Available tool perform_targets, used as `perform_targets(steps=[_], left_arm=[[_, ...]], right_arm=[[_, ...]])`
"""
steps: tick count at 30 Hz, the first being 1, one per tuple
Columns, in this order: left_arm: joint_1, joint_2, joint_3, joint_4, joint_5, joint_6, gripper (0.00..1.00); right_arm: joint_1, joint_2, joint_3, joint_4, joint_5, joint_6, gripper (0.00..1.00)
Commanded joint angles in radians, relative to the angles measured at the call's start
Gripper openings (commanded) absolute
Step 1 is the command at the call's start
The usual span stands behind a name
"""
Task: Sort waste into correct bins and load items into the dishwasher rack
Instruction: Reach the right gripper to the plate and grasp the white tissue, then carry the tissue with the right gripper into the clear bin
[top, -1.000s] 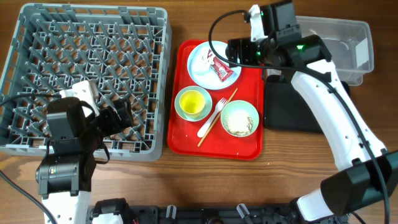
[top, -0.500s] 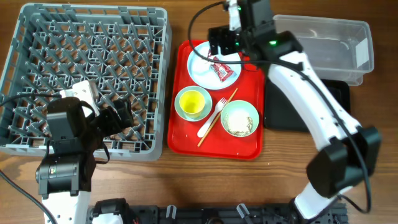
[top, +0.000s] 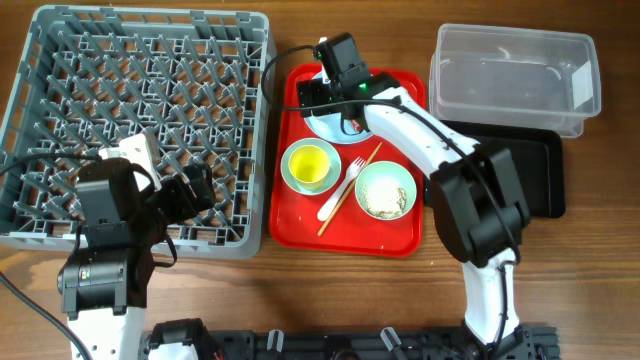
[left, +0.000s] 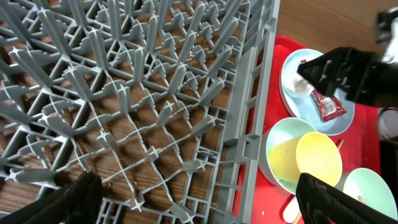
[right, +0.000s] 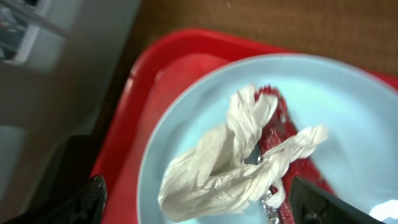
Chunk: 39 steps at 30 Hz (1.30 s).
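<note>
My right gripper (top: 318, 97) (right: 205, 208) is open and hangs low over the pale round plate (top: 328, 128) (right: 354, 106) at the back of the red serving tray. A crumpled white tissue (right: 224, 168) lies between its fingers, across a red-and-white wrapper (right: 298, 177) (left: 328, 104). A pale green bowl (top: 292, 172) holds a small yellow cup (top: 311, 163). A second bowl (top: 385, 190) holds rice-like scraps. A white fork (top: 338, 192) and a chopstick (top: 352, 185) lie between the bowls. My left gripper (top: 195, 190) (left: 202, 205) is open and empty over the front right part of the grey rack (top: 150, 20) (left: 155, 93).
The red serving tray (top: 400, 238) stands right of the rack. A clear tub (top: 510, 35) stands at the back right, with a shallow black tray (top: 530, 175) in front of it. My right arm reaches across the tray's right side.
My right arm has swung left from beside the clear tub and come down over the plate. The left arm has not moved.
</note>
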Motion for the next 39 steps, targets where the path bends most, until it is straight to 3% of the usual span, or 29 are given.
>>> perform_targets(steps=[1, 4, 10, 14, 17, 22, 24, 30, 39], left_arm=[[0.001, 0.002, 0.019, -0.006, 0.012, -0.005, 1.0], [0.001, 0.002, 0.019, -0.006, 0.012, -0.005, 1.0], [0.001, 0.002, 0.019, -0.006, 0.012, -0.005, 1.0], [0.001, 0.002, 0.019, -0.007, 0.012, -0.005, 1.0], [0.001, 0.002, 0.019, -0.006, 0.012, -0.005, 1.0], [0.001, 0.002, 0.019, -0.007, 0.012, -0.005, 1.0], [0.001, 0.002, 0.019, -0.006, 0.012, -0.005, 1.0], [0.001, 0.002, 0.019, -0.006, 0.012, -0.005, 1.0], [0.001, 0.002, 0.019, -0.006, 0.012, -0.005, 1.0]], right_arm=[[0.0, 0.045, 0.017, -0.019, 0.034, 0.157, 0.89], [0.001, 0.047, 0.016, -0.042, 0.036, 0.191, 0.8], [0.003, 0.065, 0.016, -0.092, 0.017, 0.274, 0.79], [0.005, 0.078, 0.016, -0.112, 0.015, 0.295, 0.7], [0.005, 0.074, 0.016, -0.101, 0.015, 0.293, 0.57], [0.002, 0.057, 0.016, -0.093, 0.016, 0.29, 0.22], [-0.003, 0.045, 0.016, -0.094, 0.016, 0.29, 0.15], [-0.027, -0.037, 0.016, -0.101, 0.031, 0.183, 0.05], [-0.121, -0.247, 0.016, -0.146, 0.092, 0.053, 0.04]])
